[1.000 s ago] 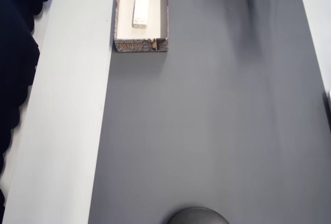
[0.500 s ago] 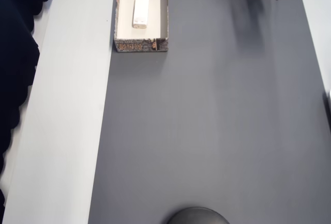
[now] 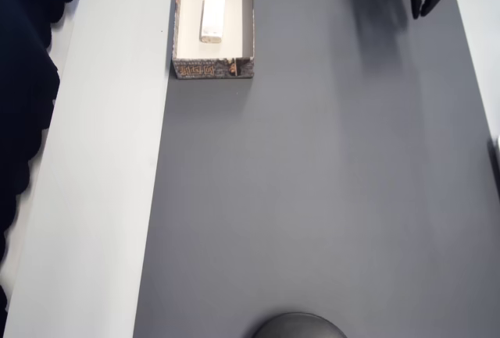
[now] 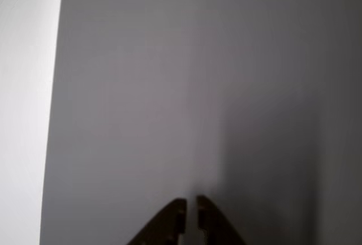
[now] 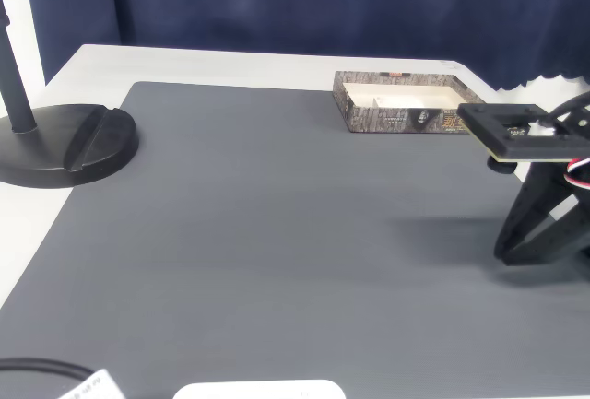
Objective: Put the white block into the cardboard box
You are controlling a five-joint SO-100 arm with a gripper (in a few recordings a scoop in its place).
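The white block [image 3: 212, 17] lies inside the cardboard box [image 3: 212, 68], lengthwise on its cream floor, at the top left of the grey mat in the overhead view. In the fixed view the box [image 5: 406, 119] stands at the mat's far edge, and its patterned wall hides the block. My black gripper [image 3: 421, 15] hangs at the top right of the overhead view, far from the box. Its fingertips [image 4: 179, 205] are nearly touching over bare mat with nothing between them. In the fixed view the gripper [image 5: 506, 252] points down at the mat on the right.
A dark grey mat [image 3: 312, 182] covers most of the white table [image 3: 101, 197]. A black round stand base [image 5: 64, 146] sits at the mat's left edge in the fixed view. A dark blue curtain [image 5: 323, 3] hangs behind the table.
The gripper has come farther into the overhead view from the top right edge, its fingertips now lower over the mat. Block and box have not moved.
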